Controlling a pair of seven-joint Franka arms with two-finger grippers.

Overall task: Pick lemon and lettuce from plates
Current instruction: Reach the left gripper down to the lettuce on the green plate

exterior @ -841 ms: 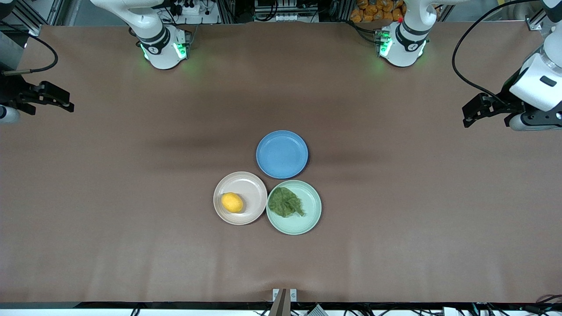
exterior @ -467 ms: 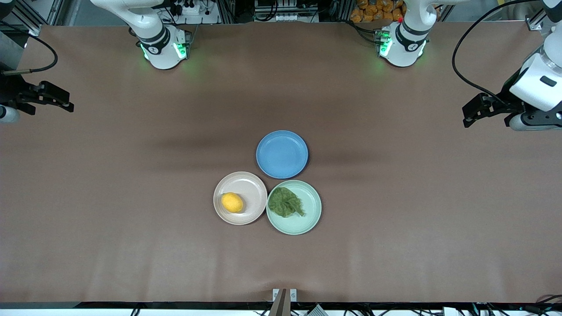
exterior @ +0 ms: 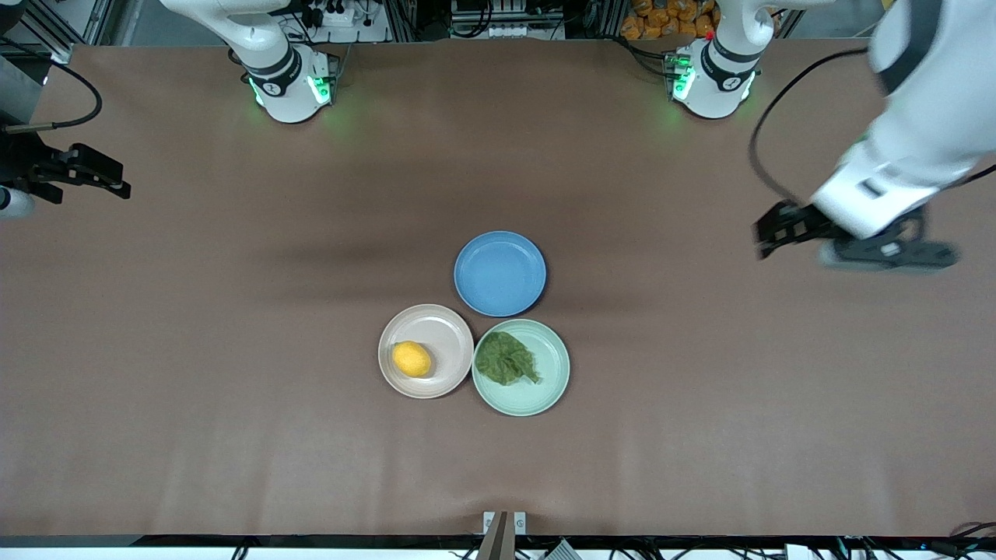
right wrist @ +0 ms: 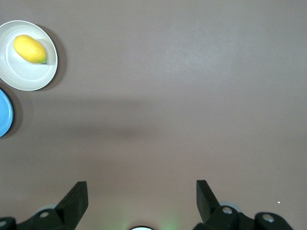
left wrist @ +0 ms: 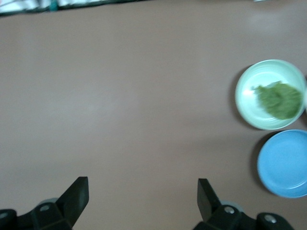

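Left gripper (left wrist: 141,203): fingers spread wide, nothing between them, touching nothing, up in the air over bare table (exterior: 700,435) toward the left arm's end. Right gripper (right wrist: 141,201): fingers also wide apart, empty, over bare table at the right arm's end; that arm waits. In the front view the left gripper (exterior: 766,233) is motion-blurred and the fingers are hard to make out, the right gripper (exterior: 105,177) sits at the frame edge with most of its arm cut off. Both wrist views show only the finger ends at the frame border, rest of each gripper is cut off. Lemon (exterior: 412,358) lies on the beige plate (exterior: 443,327), off-centre toward the right arm's end; in the right wrist view lemon (right wrist: 29,49) and beige plate (right wrist: 29,79) are well apart from the fingers. Lettuce (exterior: 506,358) lies flat on the green plate (exterior: 548,385), on the side toward the beige plate; left wrist view shows lettuce (left wrist: 279,99) on green plate (left wrist: 252,81) partly cut by the frame edge, well apart from the fingers. The two plates touch rim to rim mid-table, beige toward the right arm's end. Blue plate (exterior: 499,273) is bare, just beside both and farther from the front camera; cut off in both wrist views (left wrist: 285,163) (right wrist: 4,112)
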